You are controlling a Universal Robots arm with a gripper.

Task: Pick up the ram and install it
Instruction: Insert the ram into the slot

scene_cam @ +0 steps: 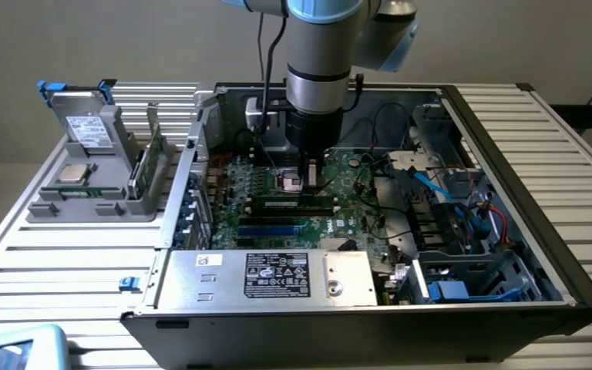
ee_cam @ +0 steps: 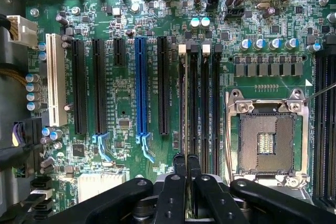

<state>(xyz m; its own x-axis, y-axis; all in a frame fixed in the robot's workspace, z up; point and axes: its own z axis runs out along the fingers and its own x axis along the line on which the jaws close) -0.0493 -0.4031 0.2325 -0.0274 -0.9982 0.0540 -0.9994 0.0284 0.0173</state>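
Ram stick: the slim, long green circuit-board ram stick (ee_cam: 184, 103) is seen edge-on, lying along one of the black memory slots (ee_cam: 202, 103); it is the slot farthest from the processor socket.
Fingers: the black fingers (ee_cam: 180, 162) of the gripper (ee_cam: 186, 161) are clenched nearly together on the thin end of the stick.
Socket: the square metal-framed processor socket (ee_cam: 268, 140) lies uncovered beside the slots.
Motherboard: a green board (ee_cam: 121, 145) with one blue (ee_cam: 140, 87) and one white expansion slot (ee_cam: 52, 77); its printing is too small to read.
Case: open black computer case (scene_cam: 573, 285) on the slatted tabletop (scene_cam: 59, 262).
Power supply: a silver box (scene_cam: 348, 277) with a label; text unreadable.
Holder: grey tray (scene_cam: 80, 208) at the exterior view's left, carrying a grey drive box with blue tabs (scene_cam: 90, 127), a square silver chip (scene_cam: 75, 173) and another green board (scene_cam: 147, 166).
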